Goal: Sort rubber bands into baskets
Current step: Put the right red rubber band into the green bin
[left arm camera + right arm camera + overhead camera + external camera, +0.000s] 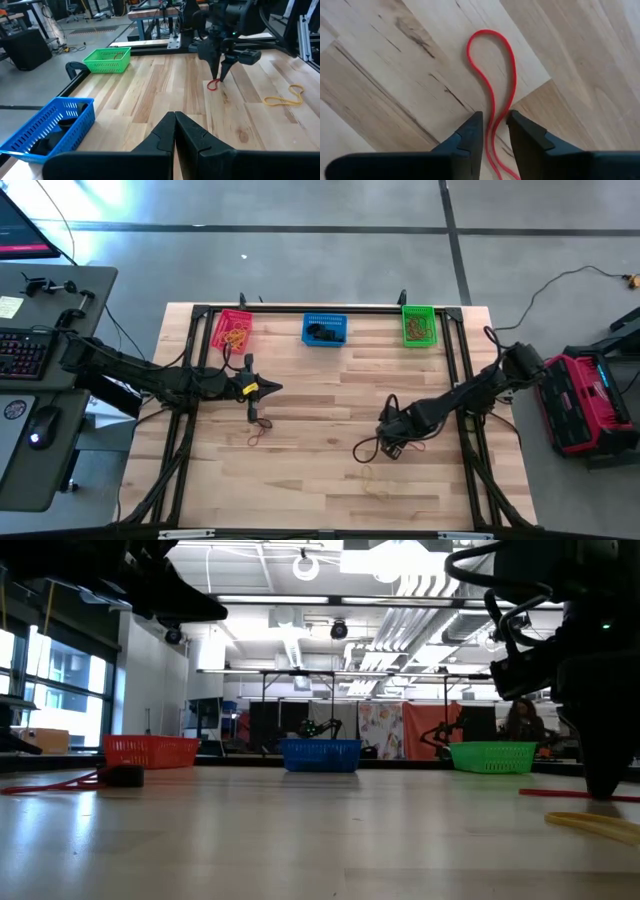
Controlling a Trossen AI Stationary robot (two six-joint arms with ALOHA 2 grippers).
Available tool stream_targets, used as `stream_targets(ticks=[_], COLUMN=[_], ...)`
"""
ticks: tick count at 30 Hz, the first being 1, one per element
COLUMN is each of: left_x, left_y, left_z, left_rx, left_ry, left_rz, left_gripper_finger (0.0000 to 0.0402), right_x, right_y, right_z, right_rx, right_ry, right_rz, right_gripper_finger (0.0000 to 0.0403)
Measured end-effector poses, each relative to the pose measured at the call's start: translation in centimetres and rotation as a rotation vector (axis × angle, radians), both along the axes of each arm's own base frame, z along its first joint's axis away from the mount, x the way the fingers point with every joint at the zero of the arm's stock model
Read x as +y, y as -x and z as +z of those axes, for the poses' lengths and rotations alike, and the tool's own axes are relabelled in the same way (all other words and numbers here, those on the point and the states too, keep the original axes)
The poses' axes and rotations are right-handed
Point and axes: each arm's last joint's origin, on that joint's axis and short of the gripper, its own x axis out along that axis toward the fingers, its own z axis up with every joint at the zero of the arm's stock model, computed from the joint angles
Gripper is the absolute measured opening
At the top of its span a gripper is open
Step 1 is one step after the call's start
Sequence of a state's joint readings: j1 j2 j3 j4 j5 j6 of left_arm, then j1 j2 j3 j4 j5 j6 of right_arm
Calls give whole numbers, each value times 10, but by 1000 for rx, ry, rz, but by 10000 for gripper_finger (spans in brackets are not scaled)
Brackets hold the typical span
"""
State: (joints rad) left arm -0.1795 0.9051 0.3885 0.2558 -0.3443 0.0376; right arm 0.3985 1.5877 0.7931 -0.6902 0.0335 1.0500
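Observation:
My right gripper [492,125] points down at the table right of centre [388,438]. Its fingers are a narrow gap apart, and the two strands of a thin red rubber band [490,75] lying flat on the wood pass between them. It also shows in the left wrist view [218,80]. My left gripper [175,120] is shut and empty, above the table left of centre [272,388]. The red-pink basket [232,330], the blue basket [324,329] and the green basket [418,325] stand along the far edge, each with bands inside. My right gripper comes at the red band from above, its fingertips [472,130] down at the wood on either side of the band's two strands [495,117]. The band lies flat on the table. Whether the fingers touch it, I cannot tell.
A yellow-tan band [375,485] lies on the wood near the front, close to my right gripper. A second red band [257,432] and a small black band [125,776] lie below my left gripper. A black frame [300,308] runs around the table.

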Motion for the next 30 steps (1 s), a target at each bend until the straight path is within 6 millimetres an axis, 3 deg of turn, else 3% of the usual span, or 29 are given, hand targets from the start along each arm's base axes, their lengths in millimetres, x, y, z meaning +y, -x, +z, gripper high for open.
stream_targets(ticks=[4, 10, 14, 23, 30], left_x=[0, 0, 0, 0, 0], left_y=[0, 0, 0, 0, 0], left_z=[0, 0, 0, 0, 0], left_rx=[0, -1, 0, -1, -1], left_ry=[0, 0, 0, 0, 0], left_rz=[0, 0, 0, 0, 0], left_gripper_finger=[0, 0, 0, 0, 0], right_x=[-1, 0, 1, 1, -20], right_y=[2, -1, -6, -28, -41], right_z=[-3, -2, 4, 39, 78], right_rx=[-7, -20, -35, -125, -101], right_ry=[1, 6, 36, 181, 438], right_rz=[4, 67, 114, 175, 143], right_gripper_finger=[73, 7, 4, 0, 0])
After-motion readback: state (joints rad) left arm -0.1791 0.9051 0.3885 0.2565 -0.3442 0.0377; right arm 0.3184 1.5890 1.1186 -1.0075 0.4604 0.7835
